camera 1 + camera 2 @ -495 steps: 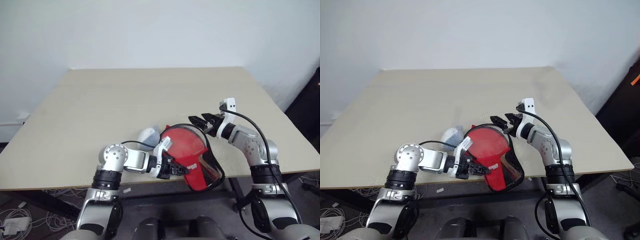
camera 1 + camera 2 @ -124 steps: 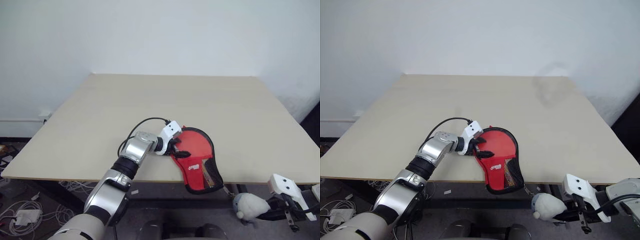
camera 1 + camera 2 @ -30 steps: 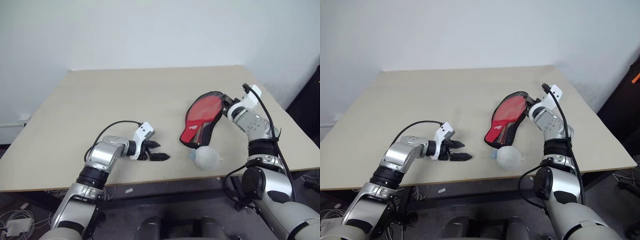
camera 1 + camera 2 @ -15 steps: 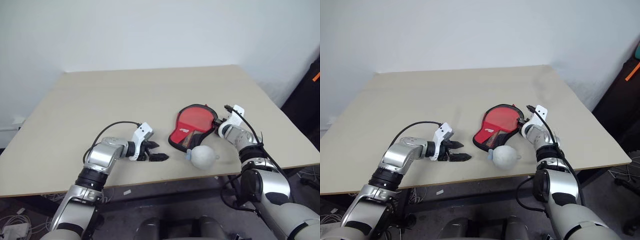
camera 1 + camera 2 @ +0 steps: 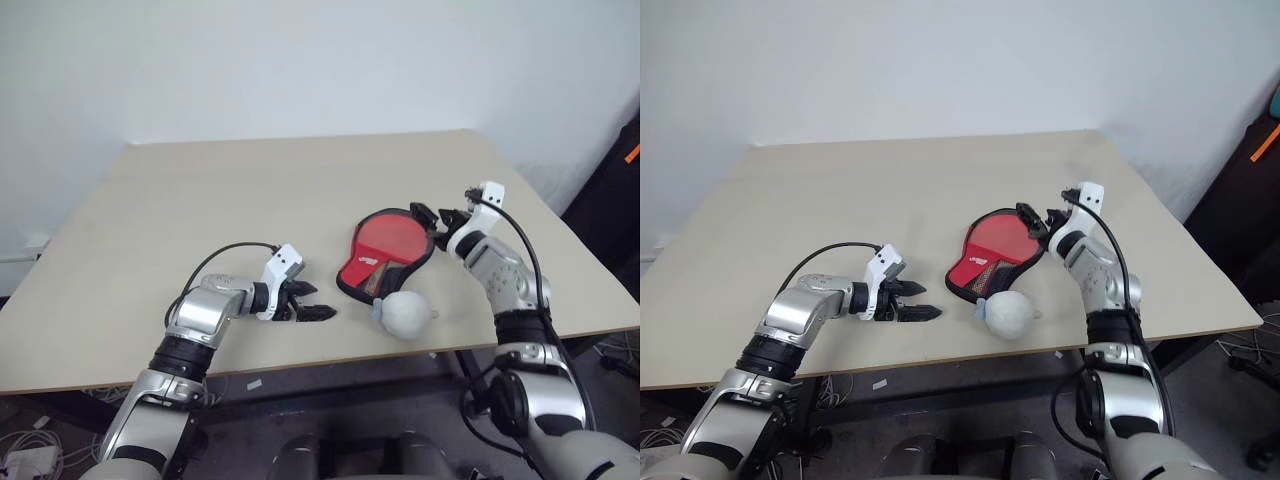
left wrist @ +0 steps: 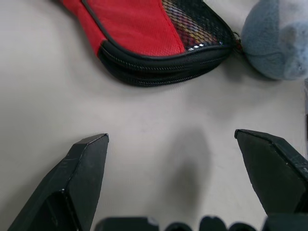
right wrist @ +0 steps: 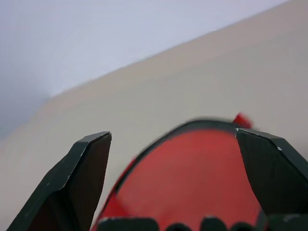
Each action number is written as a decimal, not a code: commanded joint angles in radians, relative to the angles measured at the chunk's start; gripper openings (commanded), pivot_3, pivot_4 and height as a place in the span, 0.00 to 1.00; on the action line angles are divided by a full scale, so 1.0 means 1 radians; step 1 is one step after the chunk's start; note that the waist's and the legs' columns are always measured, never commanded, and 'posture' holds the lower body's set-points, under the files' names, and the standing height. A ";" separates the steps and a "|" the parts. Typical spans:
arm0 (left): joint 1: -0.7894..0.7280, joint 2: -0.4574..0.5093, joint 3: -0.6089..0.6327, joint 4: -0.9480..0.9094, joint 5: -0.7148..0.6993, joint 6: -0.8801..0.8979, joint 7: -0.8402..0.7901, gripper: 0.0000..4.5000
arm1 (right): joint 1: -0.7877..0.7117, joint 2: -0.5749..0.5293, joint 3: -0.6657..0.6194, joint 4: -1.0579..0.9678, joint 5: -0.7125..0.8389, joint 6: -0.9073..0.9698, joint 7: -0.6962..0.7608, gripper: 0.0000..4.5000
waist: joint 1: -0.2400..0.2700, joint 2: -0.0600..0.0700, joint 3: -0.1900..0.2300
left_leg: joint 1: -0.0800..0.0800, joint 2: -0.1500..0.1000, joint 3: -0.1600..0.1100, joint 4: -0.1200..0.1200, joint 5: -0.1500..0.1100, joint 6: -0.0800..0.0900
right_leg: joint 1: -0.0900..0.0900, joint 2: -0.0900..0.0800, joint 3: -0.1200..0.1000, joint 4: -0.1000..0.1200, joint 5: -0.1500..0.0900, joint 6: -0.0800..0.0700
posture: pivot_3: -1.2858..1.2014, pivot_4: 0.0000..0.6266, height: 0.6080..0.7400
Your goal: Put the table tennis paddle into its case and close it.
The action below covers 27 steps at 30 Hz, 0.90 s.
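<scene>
The right gripper (image 5: pixel 432 217) has its fingers (image 7: pixel 79 178) spread, with nothing between them. It sits just above the round far end of the case (image 5: pixel 388 245), apart from the fabric. The left gripper (image 5: pixel 312 302) also has its fingers (image 6: pixel 77 180) spread and empty, tips low over bare bench (image 5: pixel 250 200) surface, pointing toward the case from the robot's left and well apart from it.

The case lies flat on the bench, right of centre near the front edge, red side up, black trim around the rim, mesh panel and small white logo at the narrow end. The zip edge at the narrow end appears closed. The table tennis paddle cannot be made out. A whitish rounded lump (image 5: pixel 405 314) rests against the narrow end of the case, toward the front edge of the bench.
</scene>
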 commanded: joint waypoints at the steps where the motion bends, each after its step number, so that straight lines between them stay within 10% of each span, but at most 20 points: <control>1: -0.021 0.014 0.065 0.052 0.007 -0.100 0.043 1.00 | 0.082 -0.099 0.070 -0.123 -0.013 0.025 0.128 1.00 | 0.002 0.000 0.000 | 0.000 0.000 0.000 0.000 0.000 0.000 | 0.000 0.000 0.000 0.000 0.000 0.000 | 0.52 0.00 1.00; 27: -0.062 -0.076 0.065 0.219 0.071 -0.197 0.171 1.00 | 0.098 -0.109 0.144 -0.024 -0.112 -0.053 0.125 1.00 | 0.026 -0.001 0.000 | 0.001 0.000 0.000 0.003 -0.002 0.003 | 0.000 0.000 0.000 0.000 0.000 -0.003 | 0.52 0.00 1.00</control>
